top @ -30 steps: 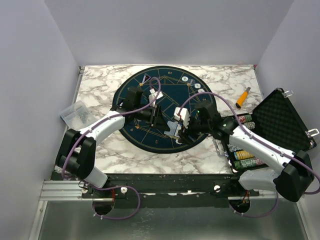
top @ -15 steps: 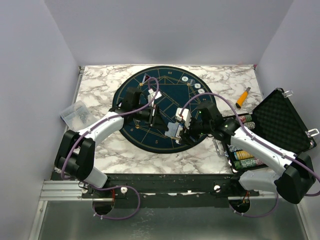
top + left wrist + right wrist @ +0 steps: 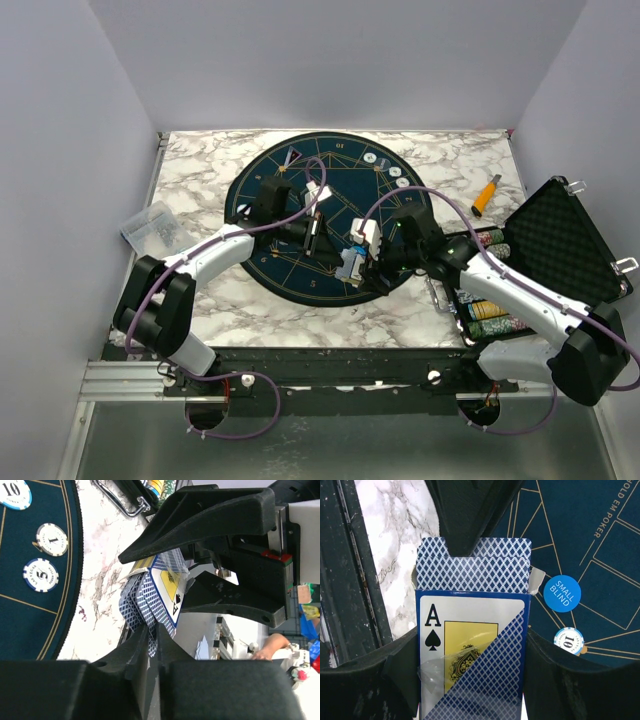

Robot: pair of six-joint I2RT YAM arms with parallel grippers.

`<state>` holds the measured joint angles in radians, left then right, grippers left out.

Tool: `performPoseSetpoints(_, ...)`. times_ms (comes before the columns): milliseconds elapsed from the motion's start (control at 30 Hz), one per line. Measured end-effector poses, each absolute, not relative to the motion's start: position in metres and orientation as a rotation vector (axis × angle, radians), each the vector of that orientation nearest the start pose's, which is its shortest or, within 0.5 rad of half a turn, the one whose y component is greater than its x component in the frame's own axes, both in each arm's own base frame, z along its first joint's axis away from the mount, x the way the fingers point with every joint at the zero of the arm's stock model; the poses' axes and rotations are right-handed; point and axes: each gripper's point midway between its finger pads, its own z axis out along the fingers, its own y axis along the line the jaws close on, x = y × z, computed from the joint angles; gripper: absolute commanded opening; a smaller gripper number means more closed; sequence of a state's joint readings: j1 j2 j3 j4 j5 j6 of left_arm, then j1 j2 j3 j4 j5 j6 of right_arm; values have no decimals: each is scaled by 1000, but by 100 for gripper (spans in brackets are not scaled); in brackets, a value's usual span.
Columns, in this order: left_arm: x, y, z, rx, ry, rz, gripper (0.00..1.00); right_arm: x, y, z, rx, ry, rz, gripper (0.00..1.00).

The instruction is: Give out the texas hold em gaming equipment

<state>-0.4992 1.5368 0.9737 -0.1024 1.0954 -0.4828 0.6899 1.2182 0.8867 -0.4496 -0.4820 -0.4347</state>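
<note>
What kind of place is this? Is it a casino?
Probably not: it looks like a robot test booth set up for poker. Plain walls box in a marble-look table, a left arm and right arm reach over a round poker mat, and a chip case lies open.

Left gripper [image 3: 152, 635]: is brought rightward, up to the card box [image 3: 470, 655].
Left jaws: are closed onto the playing cards [image 3: 472, 567].

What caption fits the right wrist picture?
Right gripper holds the card box while left gripper pinches its cards.
</note>
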Motion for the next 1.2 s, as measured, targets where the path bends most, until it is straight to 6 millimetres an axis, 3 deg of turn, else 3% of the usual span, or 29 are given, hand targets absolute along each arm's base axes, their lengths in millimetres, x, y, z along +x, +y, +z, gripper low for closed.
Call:
performPoseSetpoints(167,218,-304,186,677,2241,-1743,54,207,256,144,-1444,1845,689,1)
performPoseSetpoints(300,223,-295,191,635,2221,-1734,72,209,254,144,-1442,1846,670,1)
performPoseSetpoints(400,228,-289,191,604,2216,-1719,80,210,255,144,-1446,1836,666,1)
performPoseSetpoints(533,225,-294,188,612,2229,-1734,81,210,255,145,-1447,1833,670,1)
performPoseSetpoints(900,207,-319,163,599,2357,-1870,59,206,261,147,-1470,1811,708,1)
performPoseSetpoints(1133,199,-329,167,612,2361,-1952,18,203,265,143,-1505,1797,709,1)
performPoseSetpoints(1167,198,-329,168,618,2358,-1958,9,203,265,143,-1507,1798,708,4)
performPoseSetpoints(1200,197,-330,169,618,2359,-1965,0,202,265,142,-1509,1799,708,23)
